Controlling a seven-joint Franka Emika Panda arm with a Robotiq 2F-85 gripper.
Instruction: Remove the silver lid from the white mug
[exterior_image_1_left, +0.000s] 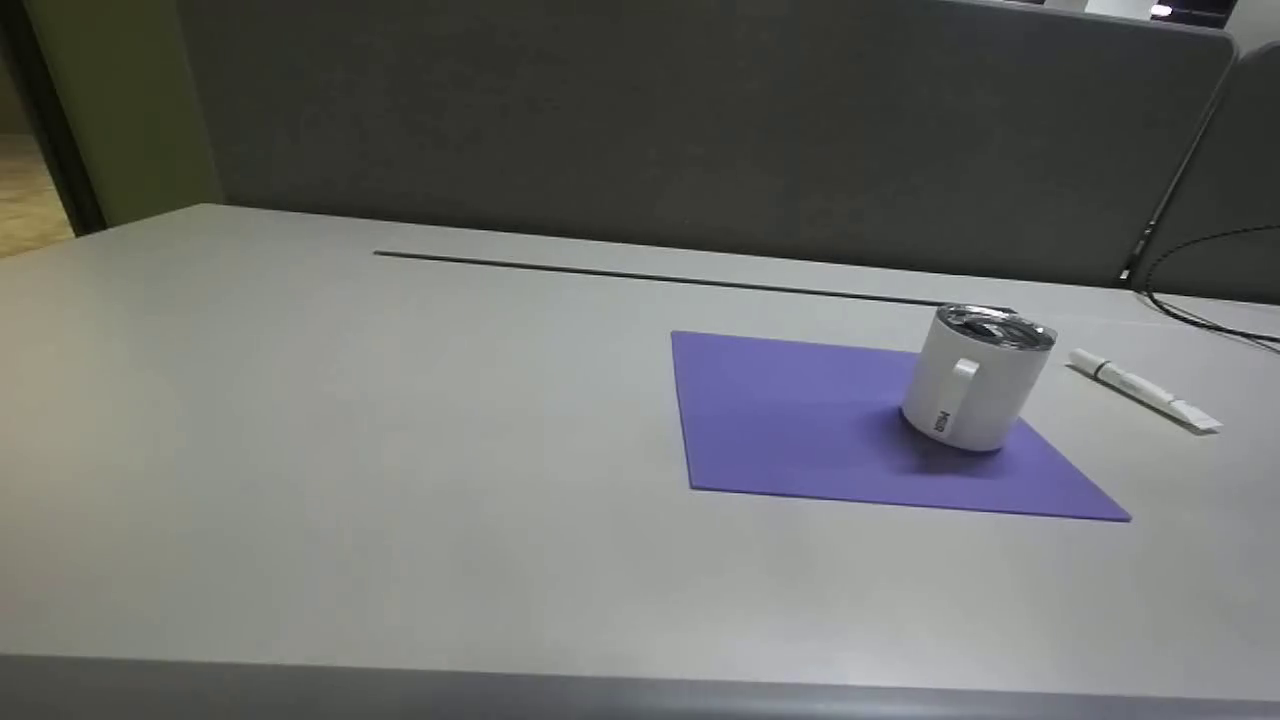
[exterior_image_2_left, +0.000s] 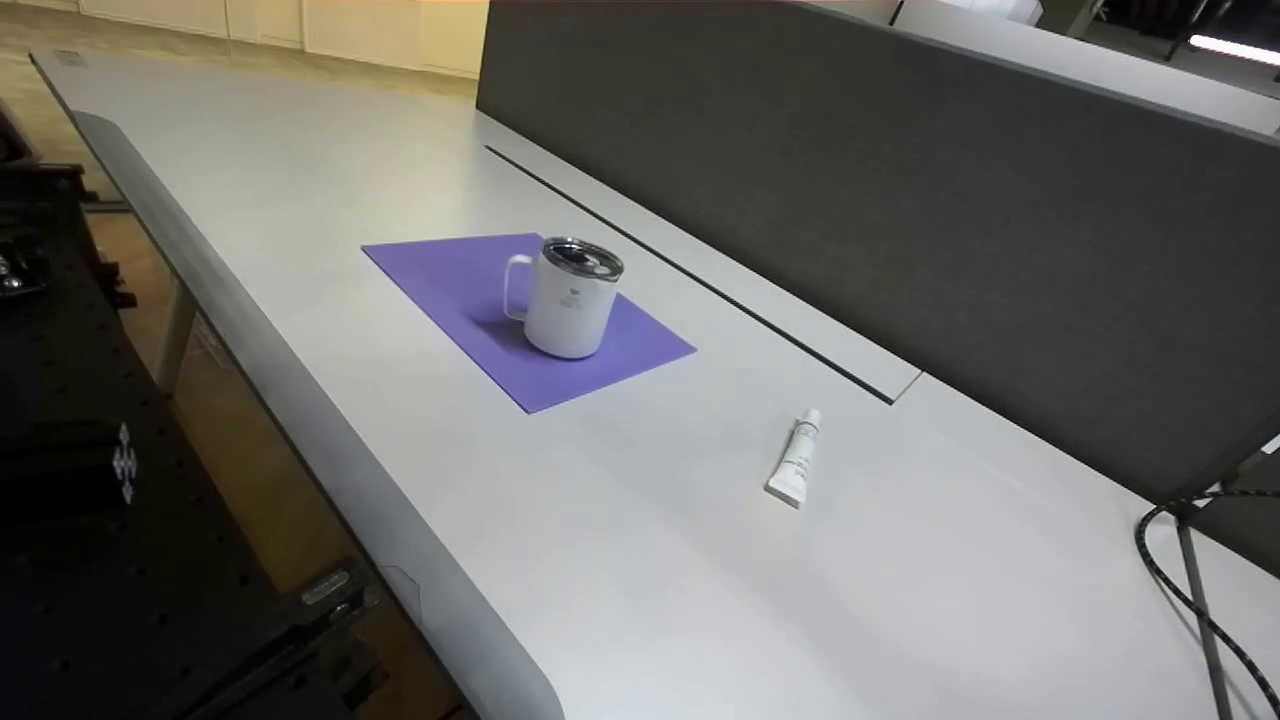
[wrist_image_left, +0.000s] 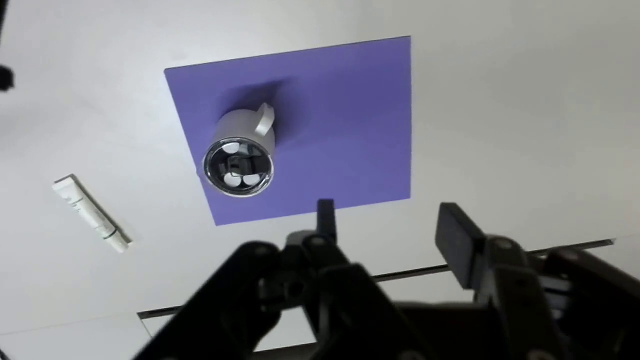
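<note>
The white mug stands upright on a purple mat in both exterior views (exterior_image_1_left: 985, 400) (exterior_image_2_left: 568, 315) and in the wrist view (wrist_image_left: 240, 124). It has a handle and a small dark mark on its side. The shiny silver-grey lid with a dark middle sits on the mug's rim in both exterior views (exterior_image_1_left: 997, 327) (exterior_image_2_left: 583, 258) and in the wrist view (wrist_image_left: 239, 167). My gripper (wrist_image_left: 390, 230) is open and empty in the wrist view, its fingers apart. It is above the table, to the lower right of the mug in that picture, not touching it. The gripper is not in the exterior views.
The purple mat (exterior_image_1_left: 790, 415) lies flat on the white table (exterior_image_1_left: 400, 450). A white tube (exterior_image_2_left: 795, 460) lies beside the mat. A dark partition (exterior_image_1_left: 650, 130) runs along the table's back, with a narrow slot (exterior_image_1_left: 690, 283) in front. A black cable (exterior_image_2_left: 1200, 610) lies near the partition.
</note>
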